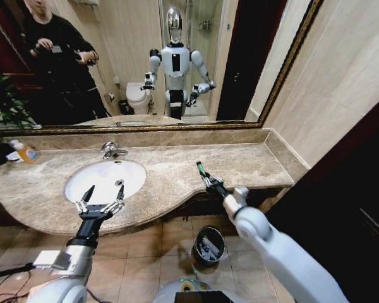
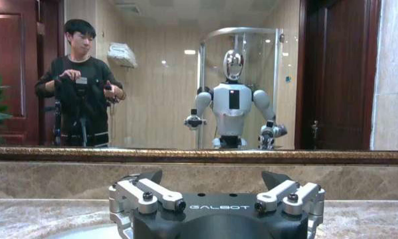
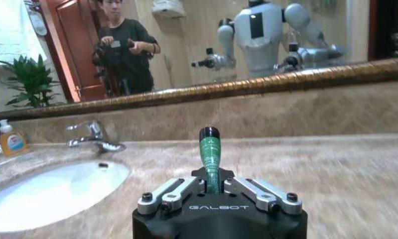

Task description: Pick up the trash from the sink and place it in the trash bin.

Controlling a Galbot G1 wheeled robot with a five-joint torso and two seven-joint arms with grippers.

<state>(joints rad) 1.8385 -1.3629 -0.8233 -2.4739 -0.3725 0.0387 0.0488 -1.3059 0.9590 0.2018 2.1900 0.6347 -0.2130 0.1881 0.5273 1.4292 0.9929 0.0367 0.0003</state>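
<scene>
A: How far is the task now?

B: I judge it is near the end. The sink point(image 1: 107, 180) looks empty of trash. The trash bin point(image 1: 208, 245) on the floor, below the counter point(image 1: 240, 165), already has some pale pieces inside, but I cannot tell what they are.

A: And what is left?

B: The right gripper point(image 1: 206, 178) is closed on a small green tube point(image 3: 208, 154) and holds it above the counter, to the right of the sink. This tube is not yet in the bin.

A: How does the tube look?

B: It is thin, green with a dark cap, and it points away from the gripper.

A: The other arm?

B: The left gripper point(image 1: 101, 199) hangs over the near rim of the sink, with the fingers wide and holding nothing.
</scene>
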